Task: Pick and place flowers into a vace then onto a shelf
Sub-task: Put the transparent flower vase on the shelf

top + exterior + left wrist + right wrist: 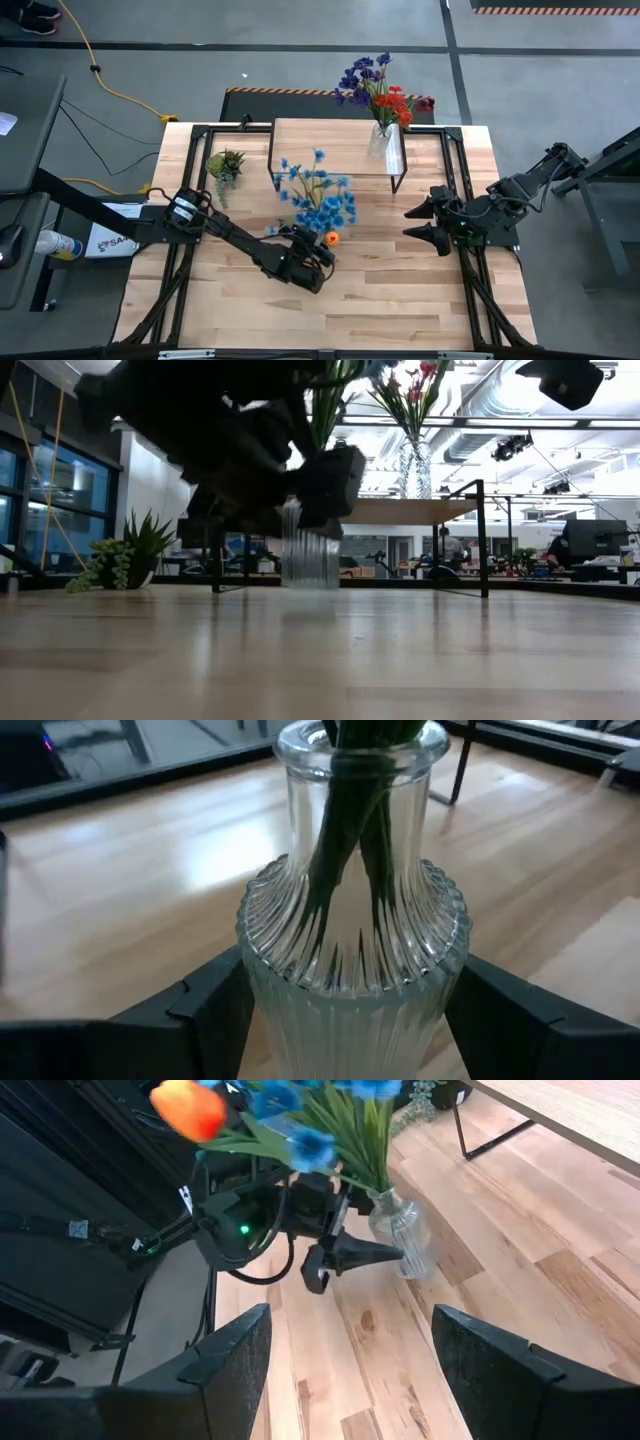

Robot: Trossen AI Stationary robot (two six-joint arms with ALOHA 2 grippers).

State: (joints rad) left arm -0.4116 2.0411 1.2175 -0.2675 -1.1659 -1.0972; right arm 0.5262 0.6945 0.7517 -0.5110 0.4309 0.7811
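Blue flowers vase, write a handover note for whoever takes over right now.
Left end effector: shut on the ribbed glass vase of blue flowers, at the table's middle, in front of the shelf.
Right end effector: open, empty, waiting at the right side.
Done: red and purple flowers stand in their vase on the shelf.
Left: set the blue vase on the shelf.
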